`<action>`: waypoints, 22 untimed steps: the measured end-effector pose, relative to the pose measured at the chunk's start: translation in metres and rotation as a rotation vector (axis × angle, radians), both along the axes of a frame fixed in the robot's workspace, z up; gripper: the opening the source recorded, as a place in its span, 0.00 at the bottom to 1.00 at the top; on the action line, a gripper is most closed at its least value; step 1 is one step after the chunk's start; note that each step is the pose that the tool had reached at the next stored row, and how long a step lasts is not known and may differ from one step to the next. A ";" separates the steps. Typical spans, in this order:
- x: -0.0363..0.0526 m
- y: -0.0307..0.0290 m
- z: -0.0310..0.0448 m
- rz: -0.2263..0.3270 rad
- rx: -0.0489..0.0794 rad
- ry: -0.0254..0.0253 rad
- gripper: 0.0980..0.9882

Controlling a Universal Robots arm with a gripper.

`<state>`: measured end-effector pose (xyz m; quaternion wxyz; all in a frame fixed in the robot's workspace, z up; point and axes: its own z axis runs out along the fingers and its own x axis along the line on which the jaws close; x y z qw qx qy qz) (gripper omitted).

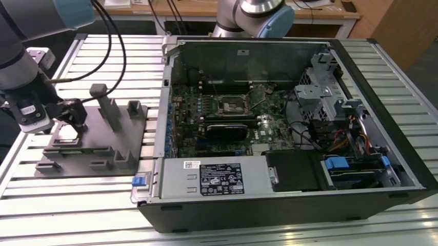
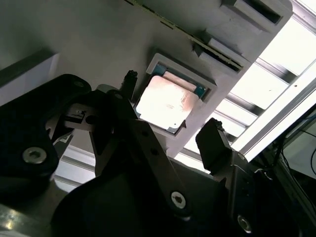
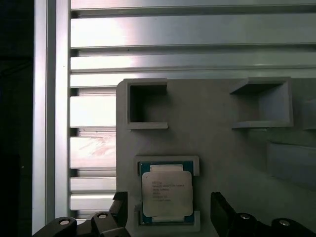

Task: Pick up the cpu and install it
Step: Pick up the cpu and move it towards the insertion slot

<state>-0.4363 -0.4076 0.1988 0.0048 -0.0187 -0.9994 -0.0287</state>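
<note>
Heads up, your gripper (image 3: 168, 210) hangs right over the cpu (image 3: 167, 193) with its fingers (image 3: 220, 210) spread open. There's one on each side of the chip, and neither touches it as far as both wrist views show. The cpu lies flat in a shallow framed pocket (image 3: 168, 163) on the grey tray (image 3: 222, 143), close to the tray's edge where the slotted aluminium table (image 3: 94, 113) begins. Both flanks of the pocket look free. Two boxy holders (image 3: 147, 103) stand further along the tray, well apart from the fingers. The chip is a small square with a pale silver lid, dark print and a teal board edge peeking out. In the exterior view the open computer case (image 1: 287, 128) sits off to that view's right.
</note>
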 end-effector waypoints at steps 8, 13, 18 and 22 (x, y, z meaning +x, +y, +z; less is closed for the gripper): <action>-0.0001 0.0016 -0.0097 0.000 0.000 0.0002 0.74; -0.0002 0.0017 -0.0117 0.007 0.000 0.0003 0.73; -0.0002 0.0019 -0.0126 0.014 0.000 0.0001 0.66; -0.0002 0.0019 -0.0138 0.028 0.000 0.0000 0.66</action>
